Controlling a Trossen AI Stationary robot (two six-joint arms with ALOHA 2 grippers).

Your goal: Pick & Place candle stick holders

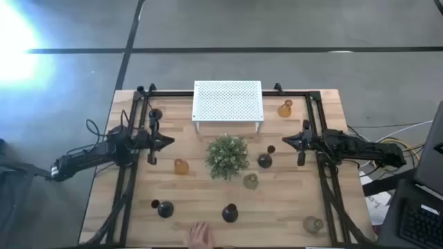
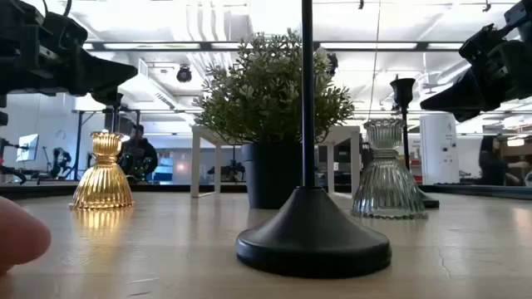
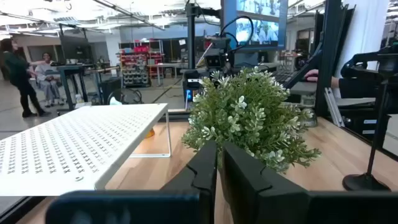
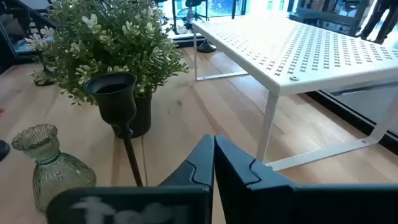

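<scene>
Two arms over a wooden table (image 1: 291, 207), both idle above its side rails: left gripper (image 1: 168, 141) closed on nothing, right gripper (image 1: 285, 142) likewise closed and empty, each pointing inward at the green plant (image 1: 227, 155) in the middle.

Seen only from above: the full scatter of candle stick holders — amber holder (image 1: 181, 166) just left of the plant, a second amber one (image 1: 285, 108) beside the white stand (image 1: 228, 101), dark holders (image 1: 265, 160) to the plant's right and along the near edge (image 1: 229, 213), clear holder (image 1: 250, 181) below the plant, another (image 1: 312, 224) at the near right corner. Also a person's hand (image 1: 200, 235) at the near edge.

Seen best from table height: ribbed glass of the amber and clear holders, and a tall black stem (image 2: 308, 124) on a round base, blocking part of the plant pot.

Right wrist view alone: dark cup-topped stem (image 4: 116, 102) in front of the pot.

No readable writing anywhere.

People in the room behind.
</scene>
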